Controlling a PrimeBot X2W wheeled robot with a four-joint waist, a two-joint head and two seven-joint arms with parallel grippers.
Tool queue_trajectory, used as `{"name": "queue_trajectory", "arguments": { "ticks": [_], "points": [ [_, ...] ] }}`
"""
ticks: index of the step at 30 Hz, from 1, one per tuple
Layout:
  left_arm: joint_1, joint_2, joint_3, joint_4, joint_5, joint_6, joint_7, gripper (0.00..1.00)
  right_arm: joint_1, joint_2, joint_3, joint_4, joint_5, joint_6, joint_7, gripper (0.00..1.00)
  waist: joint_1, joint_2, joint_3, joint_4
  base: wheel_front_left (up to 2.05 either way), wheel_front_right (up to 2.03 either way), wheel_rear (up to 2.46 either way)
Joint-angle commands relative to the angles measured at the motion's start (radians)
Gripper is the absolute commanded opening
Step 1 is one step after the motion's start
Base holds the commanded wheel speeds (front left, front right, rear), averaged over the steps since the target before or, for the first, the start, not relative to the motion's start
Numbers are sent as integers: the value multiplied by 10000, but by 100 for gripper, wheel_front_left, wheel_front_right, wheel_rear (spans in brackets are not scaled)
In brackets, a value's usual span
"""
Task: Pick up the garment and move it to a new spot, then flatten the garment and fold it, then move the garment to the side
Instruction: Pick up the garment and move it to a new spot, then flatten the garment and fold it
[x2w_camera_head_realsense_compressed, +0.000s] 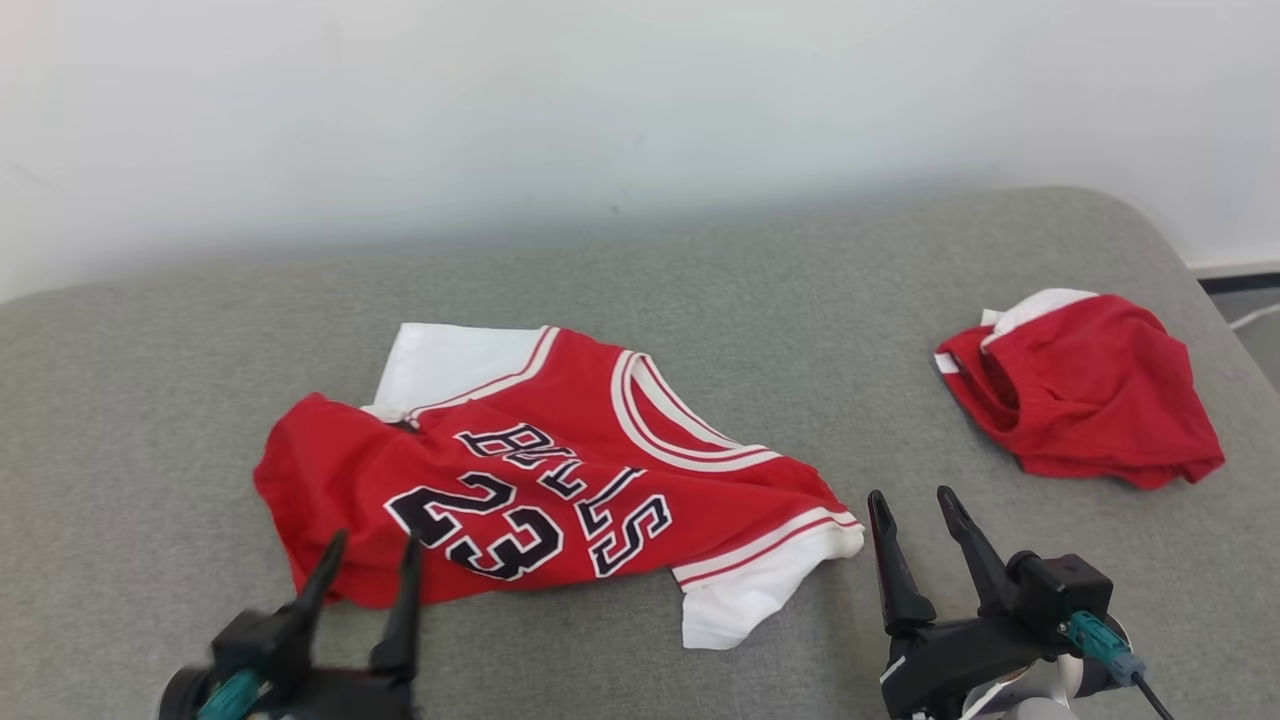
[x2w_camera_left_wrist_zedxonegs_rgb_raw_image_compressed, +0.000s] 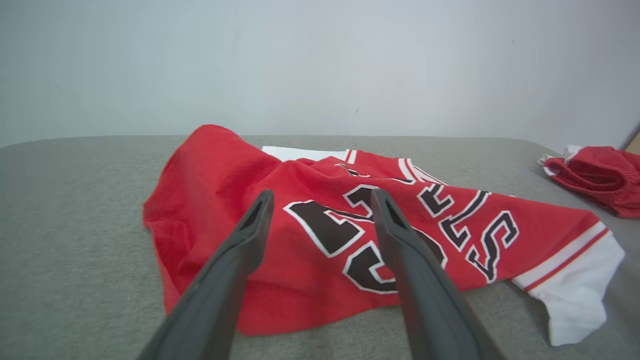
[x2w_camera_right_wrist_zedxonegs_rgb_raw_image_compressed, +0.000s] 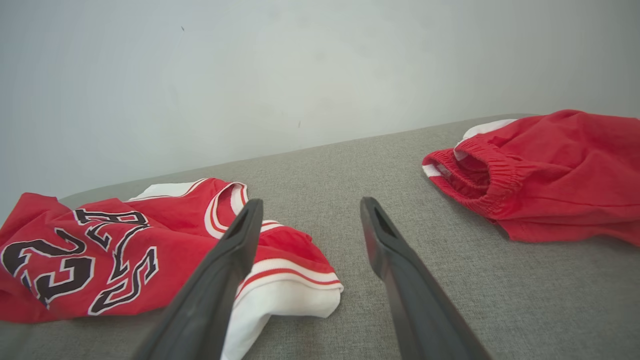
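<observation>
Left wrist view: the left gripper (x2w_camera_left_wrist_zedxonegs_rgb_raw_image_compressed: 322, 195) has its fingers spread with nothing between them. It is poised over the near edge of the jersey (x2w_camera_left_wrist_zedxonegs_rgb_raw_image_compressed: 310, 235), roughly above the "23". In the head view the right gripper (x2w_camera_head_realsense_compressed: 912, 520) is also spread and empty. It sits on the bare side of the near white sleeve (x2w_camera_head_realsense_compressed: 745, 600), close to it but not touching.

The jersey lies print-up and skewed on the grey cushion (x2w_camera_head_realsense_compressed: 700, 300), left of centre. Its hem end is bunched into a raised hump (x2w_camera_left_wrist_zedxonegs_rgb_raw_image_compressed: 210, 150) and its near sleeve is curled under. The shorts (x2w_camera_head_realsense_compressed: 1090, 400) lie well apart on the right.

The jersey looks placed but not yet flat, so flattening is probably the step in hand. To do it well, the left fingers should drop onto the hem corner by the hump and take both layers. The right fingers should take the near sleeve's edge. Then both should pull apart low along the cushion, so the wrinkles across the lettering draw out rather than lift. Pulling gently should keep the cloth from sliding whole.
</observation>
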Motion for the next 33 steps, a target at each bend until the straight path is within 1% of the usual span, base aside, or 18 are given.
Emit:
{"name": "queue_trajectory", "arguments": {
  "ticks": [1, 9, 12, 16, 19, 24, 27, 30, 33],
  "points": [
    [387, 35, 323, -166, 202, 77, -36, 100, 145, 38, 1, -4, 9, 0, 0, 100, 1, 0, -188, 192, 0, 0, 0],
    [1957, -346, 2235, -1308, 1064, 250, -36, 100, 271, -41, 38, 47, -69, 0, 2, 100, 1, 0, -328, 341, 0, 0, 0],
    [2485, -466, 2704, -1602, 1371, 301, -36, 100, 339, -75, 11, 58, -73, 0, 2, 100, 1, 0, -353, 382, 0, 0, 0],
    [3025, -641, 3047, -1941, 1729, 173, -36, 100, 375, -41, -34, 8, -116, 0, 0, 100, 1, 0, -342, 453, 0, 0, 0],
    [3110, -709, 3099, -2063, 1812, 138, -36, 100, 424, -45, -81, -16, -146, 0, 2, 100, 1, 0, -339, 550, 0, 0, 0],
    [2978, -767, 2967, -1996, 1910, -45, -36, 100, 316, -137, -52, 71, -156, 0, 2, 100, 1, 0, -266, 844, 0, 0, 0],
    [2779, -788, 2861, -2013, 1707, -228, -36, 100, 62, -347, 61, 344, -117, 0, 0, 100, 1, 0, -123, 1257, 0, 0, 0],
    [2695, -812, 2612, -2099, 1654, -502, -36, 100, -353, -645, 253, 690, -179, 0, 0, 100, 1, 0, 173, 1798, 0, 0, 0],
    [2498, -805, 2385, -2058, 1524, -611, -36, 100, -1000, -978, 528, 1133, -36, 0, 0, 100, 1, 0, 524, 2368, 0, 0, 0]
  ]
}}
